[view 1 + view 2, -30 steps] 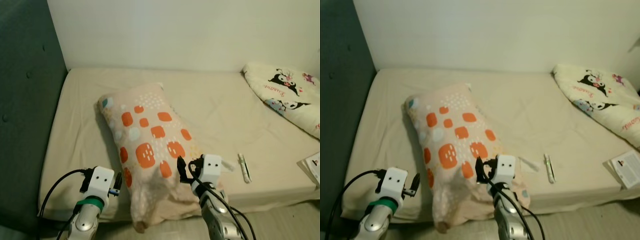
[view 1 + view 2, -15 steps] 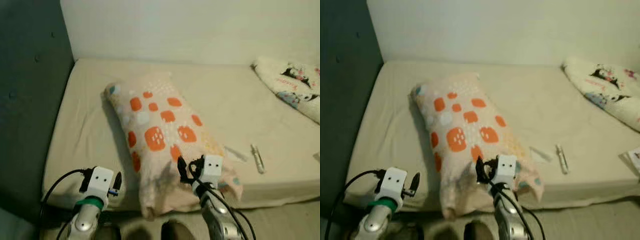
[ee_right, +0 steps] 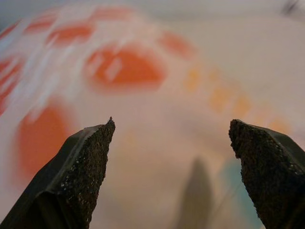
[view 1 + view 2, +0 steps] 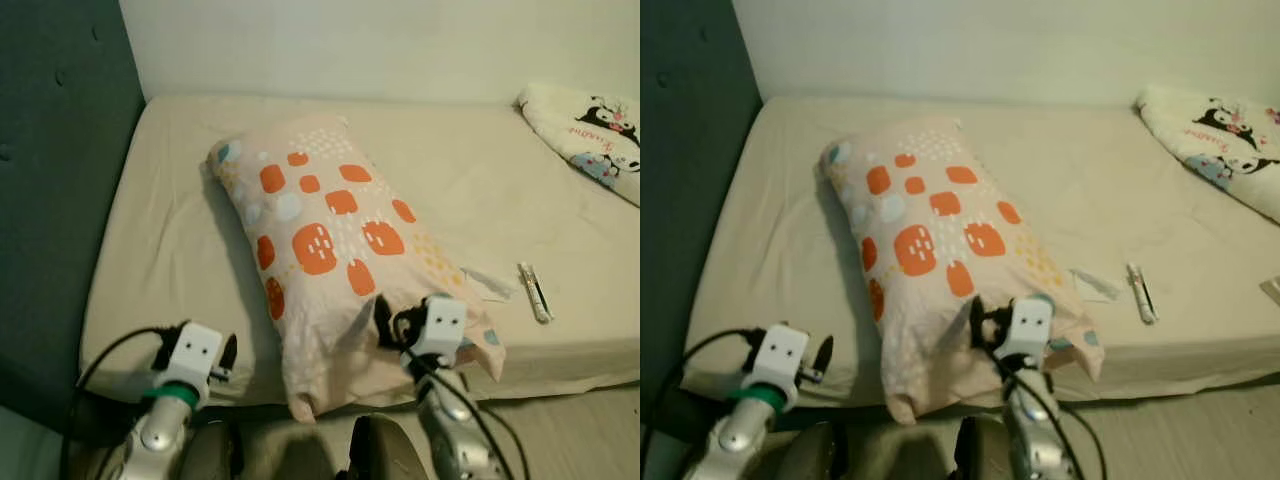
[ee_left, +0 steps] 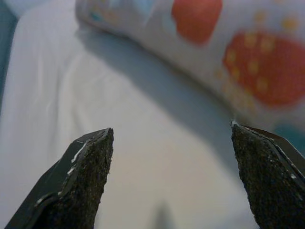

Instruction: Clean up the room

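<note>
Both hands closing in on the pillow

The spotted pillow (image 4: 330,250) lies askew on the bed (image 4: 160,230), its near end overhanging. Right hand (image 4: 385,318), fingers apart, hovers at that end; left hand (image 4: 226,358) gapes beside it. Next: grip, straighten.

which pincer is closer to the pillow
Right. The right pincer hovers open over the pillow's near end. The left pincer, also open, sits off to the pillow's left above the mattress edge.
</note>
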Robot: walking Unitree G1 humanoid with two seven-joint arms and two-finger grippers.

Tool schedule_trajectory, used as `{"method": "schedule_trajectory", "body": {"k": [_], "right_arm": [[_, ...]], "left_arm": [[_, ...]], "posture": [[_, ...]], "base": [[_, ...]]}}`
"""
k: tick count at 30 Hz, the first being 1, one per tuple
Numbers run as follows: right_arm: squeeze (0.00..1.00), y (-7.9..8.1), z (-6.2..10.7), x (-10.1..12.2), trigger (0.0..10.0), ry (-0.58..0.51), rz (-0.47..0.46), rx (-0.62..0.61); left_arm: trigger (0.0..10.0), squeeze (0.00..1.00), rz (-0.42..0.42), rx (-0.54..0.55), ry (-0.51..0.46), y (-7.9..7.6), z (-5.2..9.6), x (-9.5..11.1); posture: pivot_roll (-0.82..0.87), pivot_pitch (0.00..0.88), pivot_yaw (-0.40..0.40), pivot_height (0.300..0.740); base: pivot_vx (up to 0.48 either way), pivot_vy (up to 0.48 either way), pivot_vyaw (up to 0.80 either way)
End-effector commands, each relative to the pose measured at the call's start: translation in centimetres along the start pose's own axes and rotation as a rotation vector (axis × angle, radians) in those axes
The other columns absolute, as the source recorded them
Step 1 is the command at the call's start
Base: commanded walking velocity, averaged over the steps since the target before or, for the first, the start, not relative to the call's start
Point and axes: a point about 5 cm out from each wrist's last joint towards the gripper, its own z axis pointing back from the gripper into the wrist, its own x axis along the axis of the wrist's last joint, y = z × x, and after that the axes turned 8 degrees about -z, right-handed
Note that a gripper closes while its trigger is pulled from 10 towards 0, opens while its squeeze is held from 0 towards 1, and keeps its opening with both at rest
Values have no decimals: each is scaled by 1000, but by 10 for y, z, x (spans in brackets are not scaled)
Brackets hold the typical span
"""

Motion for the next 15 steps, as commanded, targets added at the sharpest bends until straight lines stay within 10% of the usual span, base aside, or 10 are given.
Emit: {"method": "schedule_trajectory", "body": {"k": [1, 5, 10, 15], "right_arm": [[0, -14, -7, 5, 10000, -14, 28, -79], [0, -40, -28, 6, 10000, 42, 132, -251], [0, -46, -34, 5, 10000, 90, 168, -297], [0, -39, -41, -5, 10000, 212, 319, -296]], "left_arm": [[10000, 0, 91, -97, 66, -5, -5, -7], [10000, 0, 221, -224, 108, 3, -26, 1], [10000, 0, 191, -310, 192, 2, -31, -3], [10000, 0, -115, -559, 259, 2, -23, -17]], "posture": [[109, 137, -13, 615], [104, 160, -5, 615], [110, 175, 12, 615], [128, 183, 19, 615]], "base": [[0, 0, 0], [0, 0, 0], [0, 0, 0], [0, 0, 0]]}}
